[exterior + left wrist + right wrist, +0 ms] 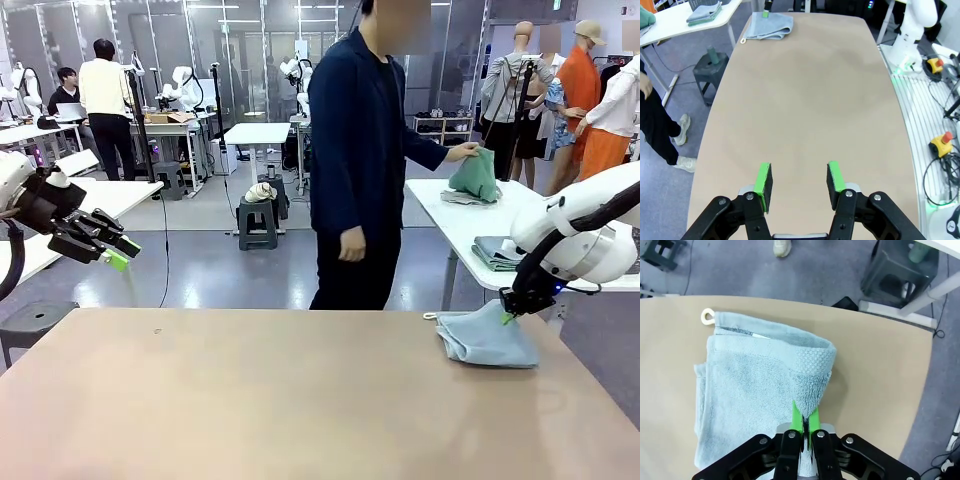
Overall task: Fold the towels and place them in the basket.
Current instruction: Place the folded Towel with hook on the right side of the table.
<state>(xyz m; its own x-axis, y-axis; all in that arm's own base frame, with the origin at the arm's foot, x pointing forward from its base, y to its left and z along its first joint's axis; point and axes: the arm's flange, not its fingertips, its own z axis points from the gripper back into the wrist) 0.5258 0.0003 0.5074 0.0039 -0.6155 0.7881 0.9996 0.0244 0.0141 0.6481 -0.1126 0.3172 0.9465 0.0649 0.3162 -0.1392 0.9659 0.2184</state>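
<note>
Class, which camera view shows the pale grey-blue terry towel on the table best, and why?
The right wrist view: the pale grey-blue terry towel is close, its loop and folds clear, the right gripper shut on one edge. Front and left wrist views show it small and distant.
</note>
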